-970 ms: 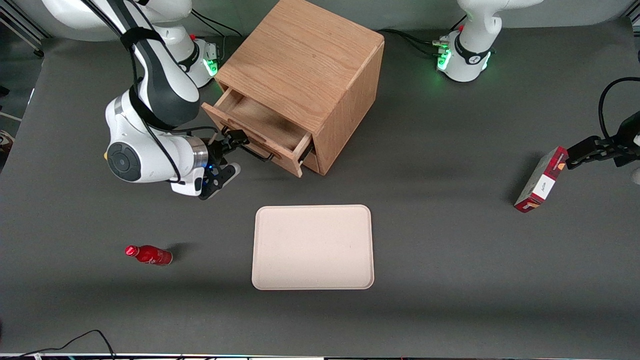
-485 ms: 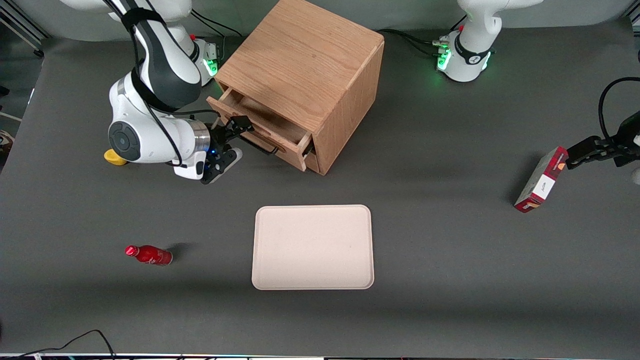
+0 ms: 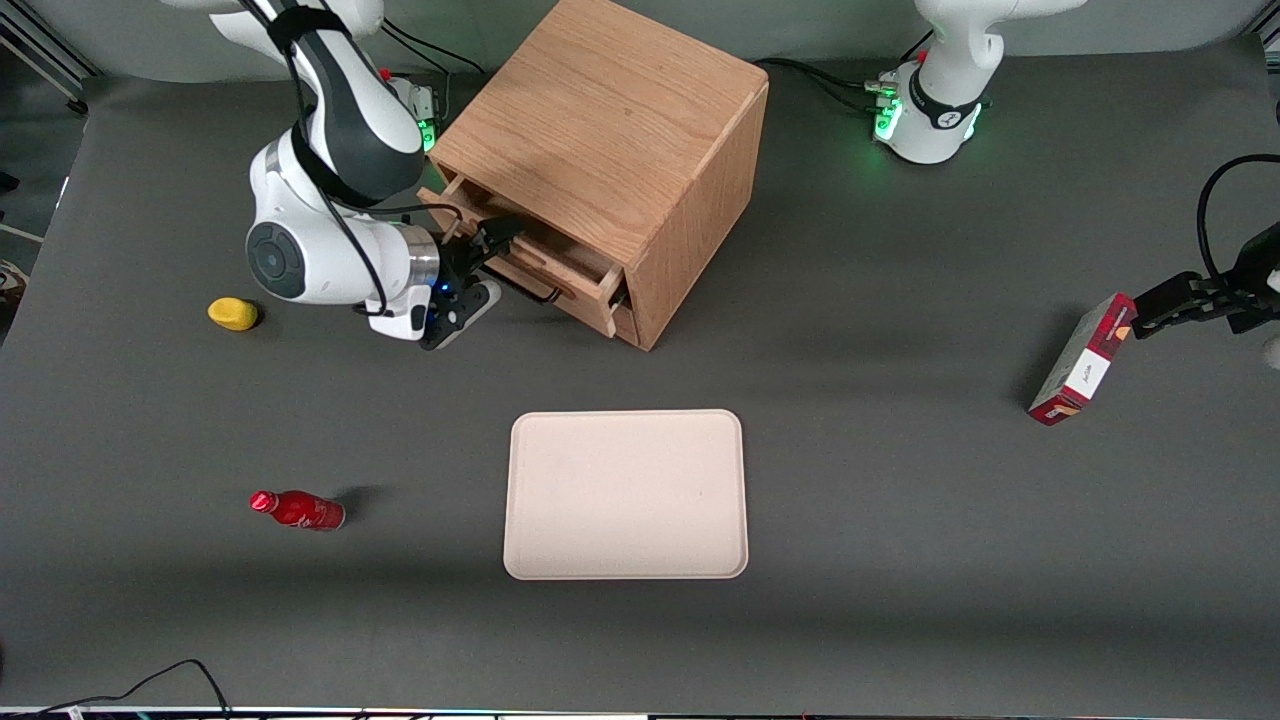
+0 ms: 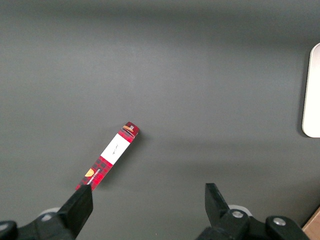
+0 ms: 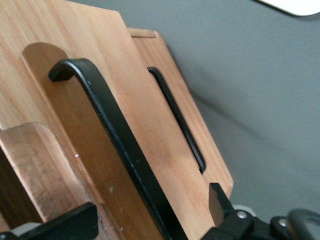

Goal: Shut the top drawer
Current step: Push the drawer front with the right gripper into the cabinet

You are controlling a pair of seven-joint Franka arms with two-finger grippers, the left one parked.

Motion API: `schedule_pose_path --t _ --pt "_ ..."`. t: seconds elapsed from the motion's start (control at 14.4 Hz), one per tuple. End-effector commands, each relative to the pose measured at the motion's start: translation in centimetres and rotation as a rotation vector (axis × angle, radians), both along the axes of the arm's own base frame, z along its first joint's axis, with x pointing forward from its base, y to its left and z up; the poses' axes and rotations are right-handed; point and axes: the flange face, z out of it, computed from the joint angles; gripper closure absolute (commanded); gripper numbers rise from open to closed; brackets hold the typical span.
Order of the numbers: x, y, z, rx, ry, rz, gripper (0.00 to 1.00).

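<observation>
I am looking at one wooden cabinet (image 3: 620, 150) with two drawers, one beige tray (image 3: 627, 494), one red bottle (image 3: 298, 509), one yellow object (image 3: 233, 313) and one red carton (image 3: 1083, 360), all sitting on the grey counter (image 3: 900, 500). The top drawer (image 3: 520, 262) is standing partway out of the cabinet, above the lower drawer (image 5: 192, 125). My gripper (image 3: 487, 258) is hanging right at the top drawer's front, and my fingers (image 5: 67, 227) are standing apart, one on each side of its black handle (image 5: 117, 145), with the bar running between them; I cannot tell whether either finger is touching it.
</observation>
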Motion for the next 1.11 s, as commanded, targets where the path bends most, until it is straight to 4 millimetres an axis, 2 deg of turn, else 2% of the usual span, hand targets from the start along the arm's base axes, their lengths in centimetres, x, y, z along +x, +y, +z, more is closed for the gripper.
schedule_pose_path --t 0.0,0.35,0.62,0.76,1.04 --pt "-1.7 -0.2 -0.3 -0.021 0.002 -0.030 0.00" --pt "-1.2 0.0 0.7 -0.012 -0.006 -0.029 0.00" --pt "0.8 -0.1 1.8 0.002 -0.023 -0.022 0.00" --pt "2.1 -0.1 1.9 -0.004 -0.039 -0.010 0.00" --pt "3.4 -0.2 1.2 -0.028 -0.052 0.017 0.00"
